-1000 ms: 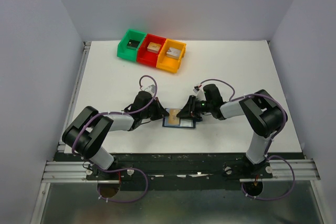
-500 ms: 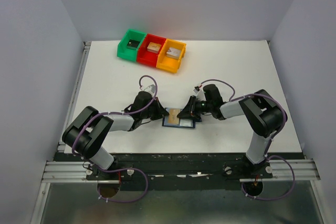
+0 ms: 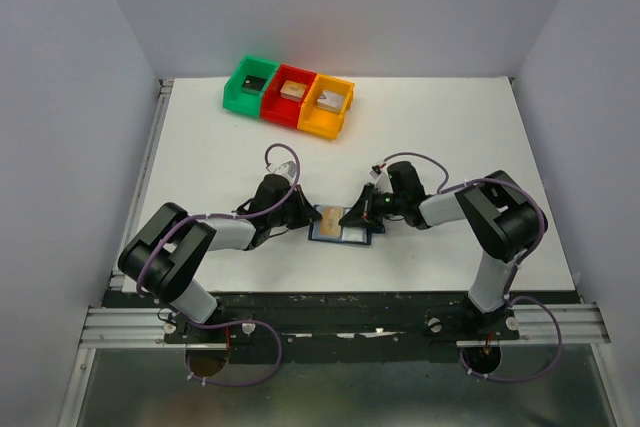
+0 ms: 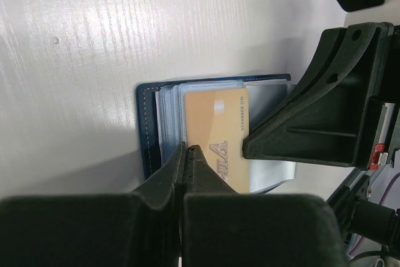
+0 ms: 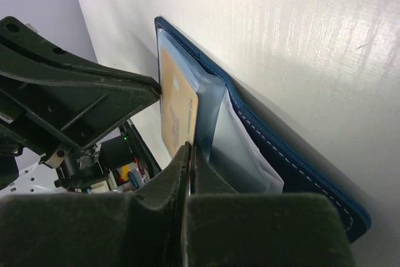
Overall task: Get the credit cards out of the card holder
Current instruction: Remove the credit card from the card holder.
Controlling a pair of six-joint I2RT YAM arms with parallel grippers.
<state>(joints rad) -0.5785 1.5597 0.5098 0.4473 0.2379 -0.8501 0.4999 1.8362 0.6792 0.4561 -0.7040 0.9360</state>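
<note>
**Item: wallet** (image 3: pixel 345 235). Dark blue, lying open and flat on the desk (image 3: pixel 450 127). It sits near the middle of the near edge, between the two grippers, with the pale blue pockets facing up.

**Item: gold card** (image 4: pixel 215 123). It sits in the top pocket with most of its face showing and is not yet free of the wallet. A pale card (image 5: pixel 240 148) lies in the sleeve behind it. No black card can be seen in the wallet.

**Tool: left gripper** (image 3: pixel 303 217). It is at the wallet's left side, fingers pressed together with no gap. The tips rest where the gold card meets the pocket edge.

**Tool: right gripper** (image 3: pixel 357 217). It is at the wallet's right side with its fingers likewise closed. In the right wrist view the gold card's edge runs into the slit between them. The card therefore appears to be pinched, though the contact itself is hidden.

**Other: bins** (image 3: pixel 290 97). Green, red and orange in a row, towards the far left corner and well apart from the work.

**Change noted.** Compared with the views from half a second and one second earlier, the arms and wallet have barely moved, and the gold card is no further out.

**Reading.** The grip looks set, but the pull has yet to start. All the cards remain to be removed.
</note>
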